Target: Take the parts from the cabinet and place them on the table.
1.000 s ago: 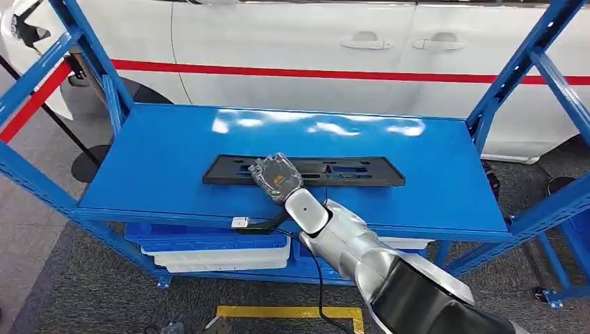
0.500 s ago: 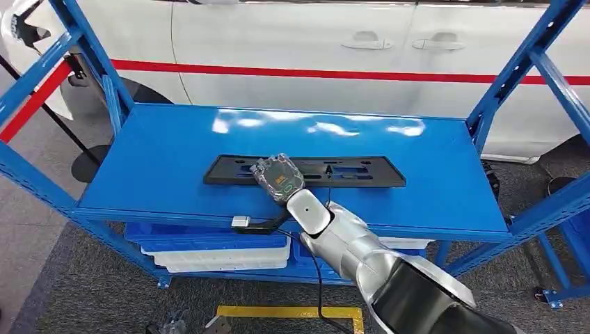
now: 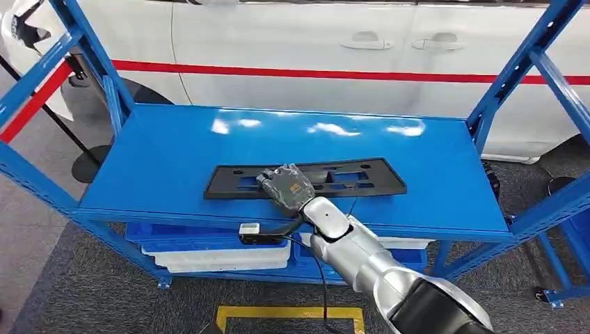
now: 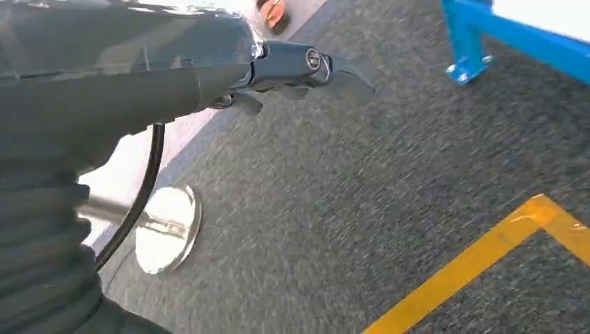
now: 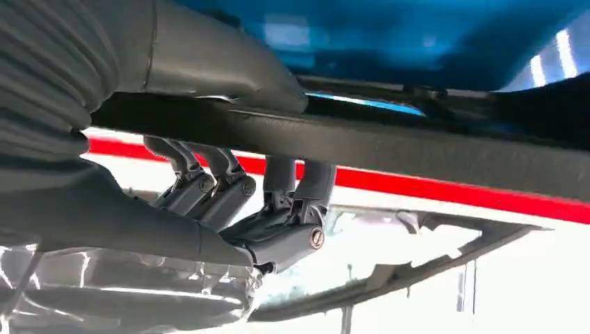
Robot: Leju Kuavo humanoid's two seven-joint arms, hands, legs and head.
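A long black frame part (image 3: 351, 177) with cut-outs lies across the blue cabinet shelf (image 3: 167, 149), slightly askew with its near edge raised. My right hand (image 3: 286, 184) grips the frame's near edge left of its middle. In the right wrist view the grey thumb (image 5: 229, 69) lies on one face of the frame bar (image 5: 417, 149) and the dark fingers (image 5: 278, 209) curl round the other. My left hand (image 4: 278, 66) hangs over the grey floor, fingers stretched out, holding nothing.
Blue rack posts (image 3: 518, 66) stand at both ends of the shelf, and a white car with a red stripe (image 3: 299, 42) is behind. White and blue trays (image 3: 216, 254) sit on the lower level. Yellow floor tape (image 3: 289, 313) and a round stand base (image 4: 167, 226) are on the floor.
My right hand has closed on the frame and drawn a little right and toward the shelf's near edge. The frame has tilted and turned slightly with it.
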